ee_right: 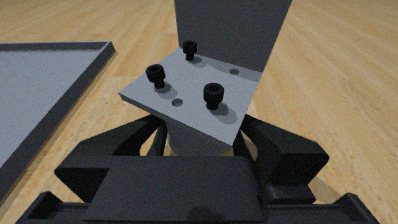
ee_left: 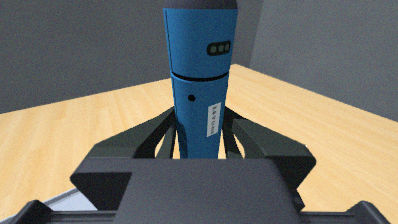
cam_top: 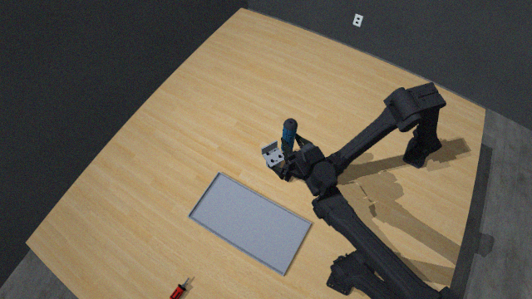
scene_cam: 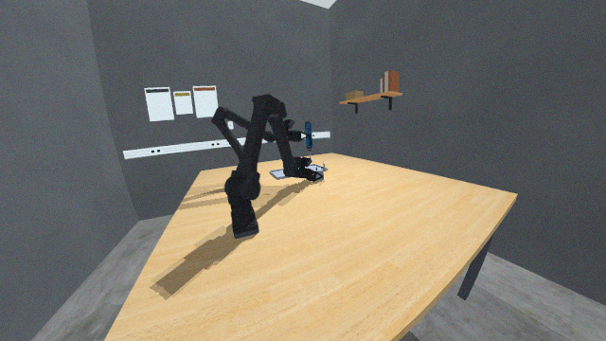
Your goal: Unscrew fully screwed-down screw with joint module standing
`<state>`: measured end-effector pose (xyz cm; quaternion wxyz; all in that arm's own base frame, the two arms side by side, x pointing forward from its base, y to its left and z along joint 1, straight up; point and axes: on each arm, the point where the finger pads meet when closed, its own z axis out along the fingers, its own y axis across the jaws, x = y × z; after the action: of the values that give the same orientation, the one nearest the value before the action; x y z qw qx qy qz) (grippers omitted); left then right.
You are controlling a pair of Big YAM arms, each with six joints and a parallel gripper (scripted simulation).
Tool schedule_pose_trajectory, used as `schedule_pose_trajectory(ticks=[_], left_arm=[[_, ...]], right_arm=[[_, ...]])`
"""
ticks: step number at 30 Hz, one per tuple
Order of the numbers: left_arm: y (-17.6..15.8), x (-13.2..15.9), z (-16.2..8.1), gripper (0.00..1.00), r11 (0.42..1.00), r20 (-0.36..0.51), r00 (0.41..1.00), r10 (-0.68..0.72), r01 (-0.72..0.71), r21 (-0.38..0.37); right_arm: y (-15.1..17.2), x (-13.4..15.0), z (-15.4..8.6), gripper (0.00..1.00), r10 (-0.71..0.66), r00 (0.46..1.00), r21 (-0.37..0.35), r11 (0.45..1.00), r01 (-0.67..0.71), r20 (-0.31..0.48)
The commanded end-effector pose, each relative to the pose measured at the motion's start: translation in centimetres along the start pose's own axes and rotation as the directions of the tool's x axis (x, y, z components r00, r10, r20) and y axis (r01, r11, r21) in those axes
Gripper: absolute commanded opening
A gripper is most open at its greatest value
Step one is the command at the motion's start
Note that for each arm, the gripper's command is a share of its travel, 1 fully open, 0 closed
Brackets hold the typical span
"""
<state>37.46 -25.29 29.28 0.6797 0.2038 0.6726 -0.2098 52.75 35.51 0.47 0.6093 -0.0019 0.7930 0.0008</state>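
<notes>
My left gripper (cam_top: 292,143) (scene_cam: 308,135) (ee_left: 199,112) is shut on the electric screwdriver (cam_top: 289,134) (scene_cam: 309,128) (ee_left: 200,45), upright with its bit down. The bit's tip is hidden in the exterior view, and no bit shows over the bracket in the right wrist view. My right gripper (ee_right: 199,112) is shut on the round joint module (ee_right: 195,144), which stands upright. The grey L-shaped bracket (ee_right: 200,75) (cam_top: 270,146) lies on it. Three black screws (ee_right: 155,73) (ee_right: 189,49) (ee_right: 213,93) stand with heads raised above the plate; two holes are bare.
The grey tray (cam_top: 249,220) (ee_right: 40,95) lies beside the module. A red-handled tool (cam_top: 178,291) lies beyond it near the bottom of the top view. The two arms lie close together beside the module.
</notes>
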Motion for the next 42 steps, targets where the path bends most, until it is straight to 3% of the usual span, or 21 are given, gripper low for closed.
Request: schedule_pose_trajectory(ticks=[1, 9, 12, 28, 35, 37, 42], left_arm=[[-0.3, -2.9, -0.2, 0.42, 1.000, 0.063, 0.998, -0.003, 0.003, 0.007], [-0.3, -1.6, -0.6, 0.42, 1.000, 0.033, 0.999, 0.001, -0.002, 0.007], [-0.3, -2.6, -0.5, 0.42, 1.000, 0.059, 0.998, 0.001, -0.002, 0.007], [-0.3, -1.6, -0.8, 0.42, 1.000, 0.043, 0.999, 0.001, -0.002, 0.007], [-0.3, -2.4, -0.7, 0.42, 1.000, 0.059, 0.998, 0.000, 0.000, 0.008], [-0.3, -4.7, 0.1, 0.42, 1.000, 0.080, 0.997, 0.000, 0.000, 0.008], [-0.3, -5.4, 0.0, 0.42, 1.000, 0.081, 0.997, -0.008, 0.007, 0.009]], right_arm=[[0.8, -0.2, 0.9, 0.59, 0.012, 1.000, -0.005, 1.000, -0.012, 0.009], [0.8, -0.2, 0.9, 0.59, 0.012, 1.000, -0.005, 1.000, -0.012, 0.009], [0.8, -0.2, 0.9, 0.59, 0.012, 1.000, -0.005, 1.000, -0.012, 0.009], [0.8, -0.2, 0.9, 0.59, 0.012, 1.000, -0.005, 1.000, -0.012, 0.009], [0.8, -0.2, 0.9, 0.59, 0.012, 1.000, -0.005, 1.000, -0.012, 0.009], [0.8, -0.2, 0.9, 0.59, 0.012, 1.000, -0.005, 1.000, -0.012, 0.009], [0.8, -0.2, 0.9, 0.59, 0.012, 1.000, -0.005, 1.000, -0.012, 0.009]])
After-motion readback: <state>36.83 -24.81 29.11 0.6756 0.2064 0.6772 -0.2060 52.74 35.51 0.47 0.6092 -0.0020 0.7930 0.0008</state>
